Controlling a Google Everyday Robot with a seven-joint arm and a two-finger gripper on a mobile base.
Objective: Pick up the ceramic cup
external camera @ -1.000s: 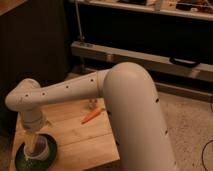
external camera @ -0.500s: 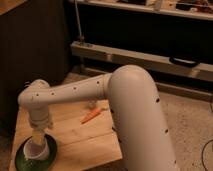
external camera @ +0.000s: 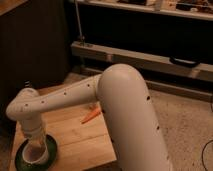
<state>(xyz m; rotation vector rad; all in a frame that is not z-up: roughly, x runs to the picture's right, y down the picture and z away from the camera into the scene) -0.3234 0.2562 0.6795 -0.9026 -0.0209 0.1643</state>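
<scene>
The ceramic cup [external camera: 36,156] shows as a pale round shape standing on the dark green saucer [external camera: 50,149] at the front left corner of the wooden table [external camera: 75,137]. My gripper [external camera: 34,145] points straight down from the white arm [external camera: 60,97] and is right over the cup, at or around its mouth. The gripper body hides only part of the cup.
An orange carrot-like object [external camera: 91,115] lies mid-table beside the arm. A small white bottle top [external camera: 27,83] shows at the table's far left edge. A dark cabinet stands to the left, and a metal shelf rail [external camera: 150,60] runs behind. Speckled floor lies to the right.
The wrist end of the arm swung a little right and then back left and slightly down. The gripper has stayed over the cup and saucer.
</scene>
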